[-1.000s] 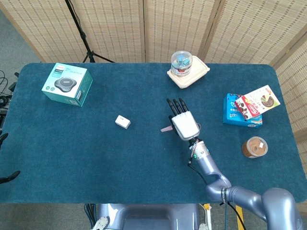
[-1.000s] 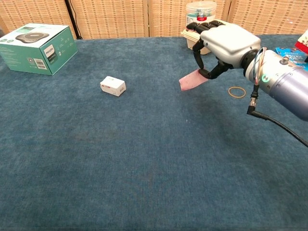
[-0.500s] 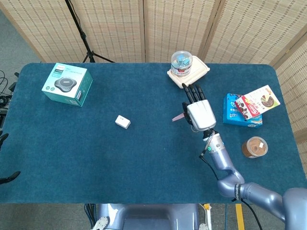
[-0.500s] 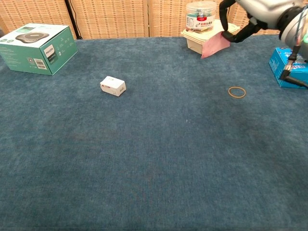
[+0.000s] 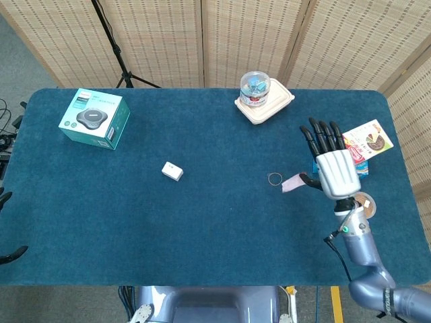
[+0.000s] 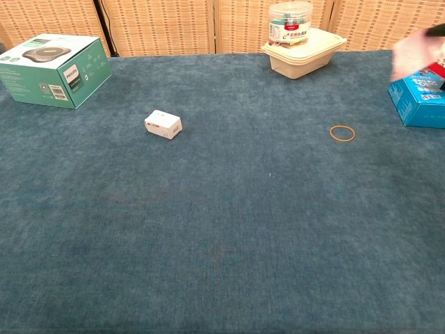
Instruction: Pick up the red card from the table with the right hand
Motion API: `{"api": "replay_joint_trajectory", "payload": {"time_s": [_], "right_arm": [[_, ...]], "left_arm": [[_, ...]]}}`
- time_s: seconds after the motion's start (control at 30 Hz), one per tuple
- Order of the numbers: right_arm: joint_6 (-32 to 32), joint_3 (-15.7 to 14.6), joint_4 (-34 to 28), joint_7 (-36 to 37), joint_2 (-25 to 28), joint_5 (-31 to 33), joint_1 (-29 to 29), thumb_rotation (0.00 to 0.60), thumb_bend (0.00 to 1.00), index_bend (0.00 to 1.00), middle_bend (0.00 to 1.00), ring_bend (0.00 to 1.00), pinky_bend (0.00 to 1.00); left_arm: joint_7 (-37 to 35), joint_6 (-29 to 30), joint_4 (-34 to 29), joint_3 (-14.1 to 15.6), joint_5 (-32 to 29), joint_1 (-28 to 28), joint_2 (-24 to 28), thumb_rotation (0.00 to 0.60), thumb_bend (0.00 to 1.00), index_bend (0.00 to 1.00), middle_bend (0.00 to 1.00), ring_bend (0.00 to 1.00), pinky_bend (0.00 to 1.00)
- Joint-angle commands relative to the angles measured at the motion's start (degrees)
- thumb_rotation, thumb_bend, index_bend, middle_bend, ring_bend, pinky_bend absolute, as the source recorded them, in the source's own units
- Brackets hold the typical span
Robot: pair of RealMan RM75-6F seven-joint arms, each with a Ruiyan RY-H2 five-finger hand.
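My right hand hovers raised above the right side of the table, back towards the head camera, fingers pointing away. It pinches the red card, which sticks out to the left from under the thumb, lifted off the cloth. In the chest view the card shows as a pink blur at the right edge, with only a dark fingertip of the hand beside it. My left hand shows only as dark fingers at the left edge of the head view.
A rubber band lies on the blue cloth left of the card. Blue snack box and a brown jar sit near the hand. A lidded tub with a jar stands at the back, a small white box mid-table, a teal box far left.
The right hand has carried the card up off the table and swung it to the right, from mid-table to above the snack box area, uncovering the rubber band.
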Motion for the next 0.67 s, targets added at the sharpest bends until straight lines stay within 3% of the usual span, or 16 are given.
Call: {"api": "replay_joint_trajectory", "payload": {"time_s": [0.03, 0.37, 0.67], "right_arm": [[3.42, -2.12, -2.70, 3.02, 2.80, -1.36, -3.90, 0.600, 0.00, 0.00, 0.00, 0.00, 0.00], [11.13, -7.50, 0.49, 11.72, 4.35, -6.39, -12.47, 0.600, 0.00, 0.00, 0.00, 0.00, 0.00], [10.26, -9.14, 2.42, 10.22, 3.73, -5.54, -15.11, 0.600, 0.00, 0.00, 0.00, 0.00, 0.00]], "left_arm": [[-0.26, 0.48, 0.20, 0.22, 0.46, 0.27, 0.04, 0.600, 0.00, 0.00, 0.00, 0.00, 0.00], [-0.39, 2.00, 0.37, 0.65, 1.00, 1.27, 0.22, 0.600, 0.00, 0.00, 0.00, 0.00, 0.00], [1.56, 2.01, -0.16, 0.33, 0.37, 1.31, -0.12, 0.600, 0.00, 0.00, 0.00, 0.00, 0.00]]}}
